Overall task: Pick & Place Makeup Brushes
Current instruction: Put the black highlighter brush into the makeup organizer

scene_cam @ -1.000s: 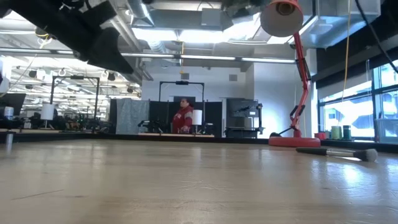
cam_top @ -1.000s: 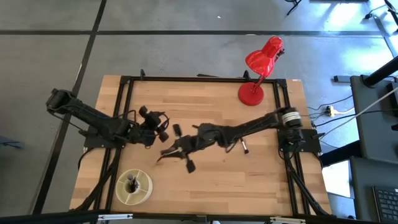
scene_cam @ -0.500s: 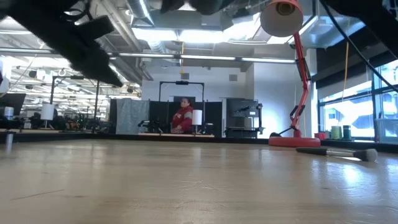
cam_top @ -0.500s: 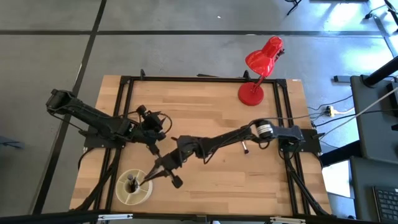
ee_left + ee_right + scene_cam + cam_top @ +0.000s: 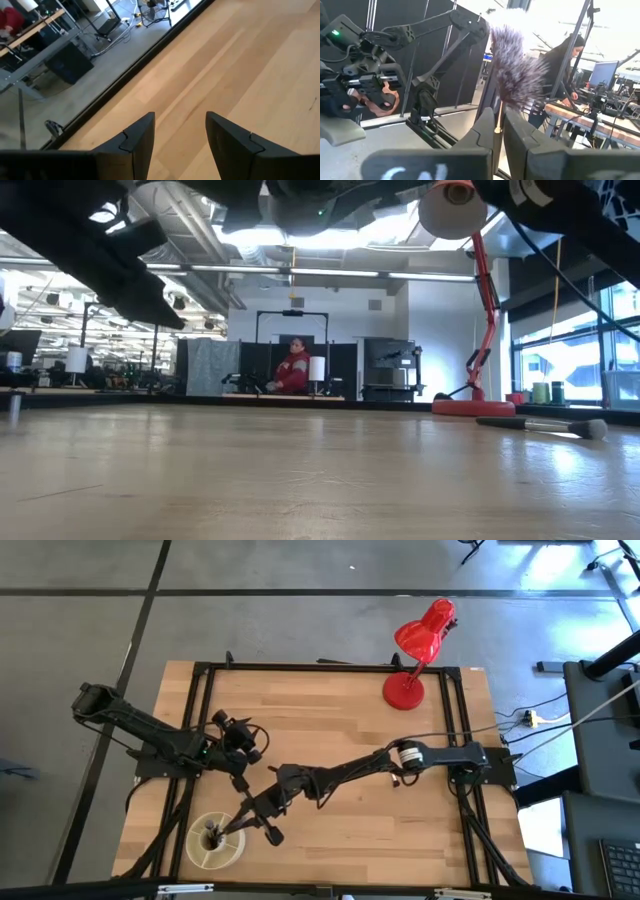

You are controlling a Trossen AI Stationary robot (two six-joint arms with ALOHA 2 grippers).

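My right gripper (image 5: 250, 821) hangs next to the pale round holder (image 5: 215, 843) at the table's near left, shut on a makeup brush whose fluffy dark, pale-tipped bristles (image 5: 514, 62) stick out past the fingers. The brush's thin handle (image 5: 232, 831) slants toward the holder's opening, where a dark brush (image 5: 210, 833) stands. Another brush (image 5: 545, 424) lies flat on the table, right of the middle. My left gripper (image 5: 240, 737) waits open above bare wood at the table's left (image 5: 177, 145). My right gripper pinches the brush between its two fingers (image 5: 486, 131) just below the bristles, at the pale ferrule (image 5: 497, 131). The brush is lifted clear of the table. Its handle end (image 5: 226, 834) points down over the holder's rim; whether it touches the holder I cannot tell.
A red desk lamp (image 5: 418, 650) stands at the far right of the table. A dark frame (image 5: 300, 667) runs around the wooden top. The right arm (image 5: 350, 770) stretches across the table's middle. People sit at desks in the room beyond (image 5: 293, 370).
My right gripper has carried the brush from the table's middle toward the near left, ending beside the holder, its arm stretching out across the table. My left gripper has drawn back slightly toward the left edge.
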